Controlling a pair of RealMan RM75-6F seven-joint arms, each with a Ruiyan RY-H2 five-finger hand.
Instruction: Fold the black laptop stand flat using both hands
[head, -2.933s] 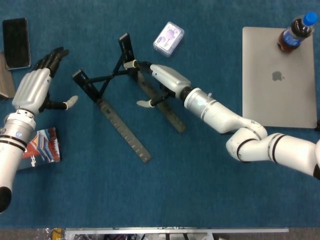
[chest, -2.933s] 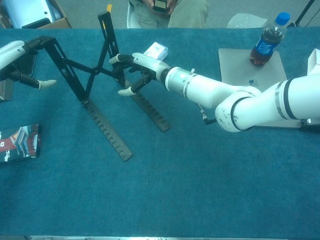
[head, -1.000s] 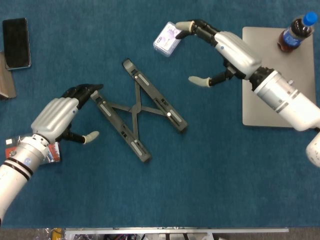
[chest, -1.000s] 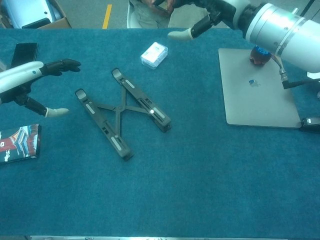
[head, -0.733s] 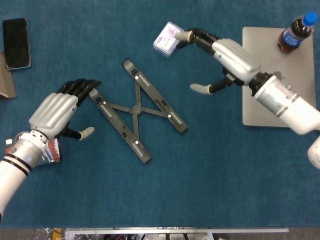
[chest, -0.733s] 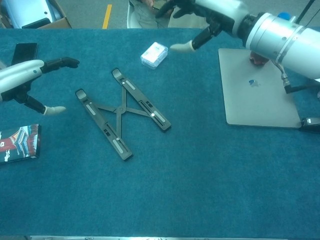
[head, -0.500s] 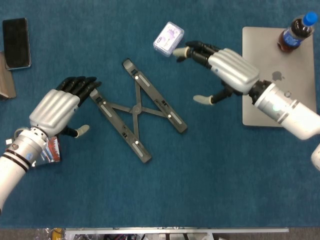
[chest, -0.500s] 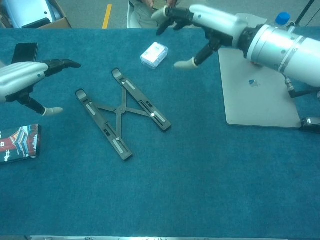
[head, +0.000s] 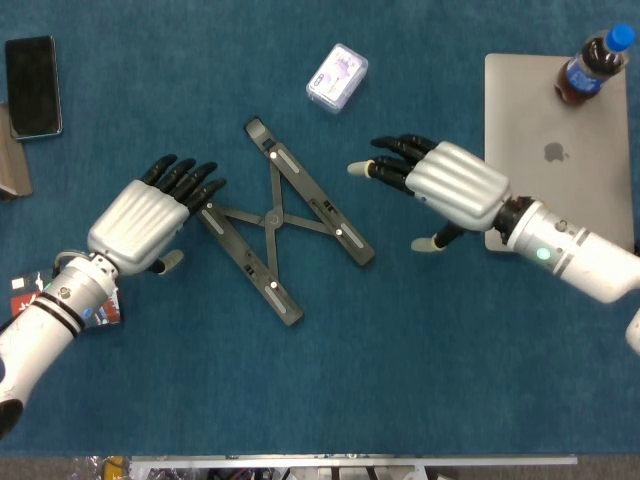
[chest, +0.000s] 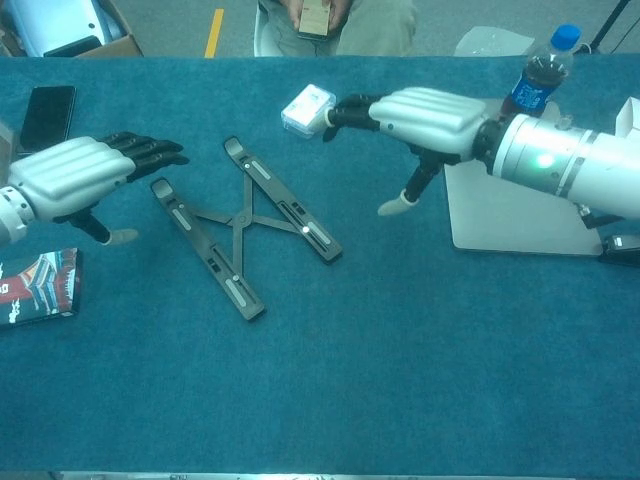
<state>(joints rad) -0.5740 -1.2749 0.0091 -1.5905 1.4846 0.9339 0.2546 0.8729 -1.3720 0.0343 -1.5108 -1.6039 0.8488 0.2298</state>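
Note:
The black laptop stand (head: 272, 220) (chest: 240, 222) lies flat on the blue table, its two bars spread in an X. My left hand (head: 148, 220) (chest: 70, 175) hovers open just left of it, dark fingertips over the end of the left bar. My right hand (head: 440, 180) (chest: 420, 112) is open to the right of the stand, palm down, fingers pointing toward it, holding nothing. A clear gap separates the right hand from the stand.
A small white box (head: 337, 77) (chest: 308, 108) lies behind the stand. A silver laptop (head: 556, 150) with a cola bottle (head: 593, 62) on it is at the right. A phone (head: 32, 86) sits far left, a red-and-black booklet (chest: 38, 286) by the left forearm.
The stand went from propped upright to lying flat. Since then my right hand has come down from the white box toward the stand, and my left hand has moved right onto its left end.

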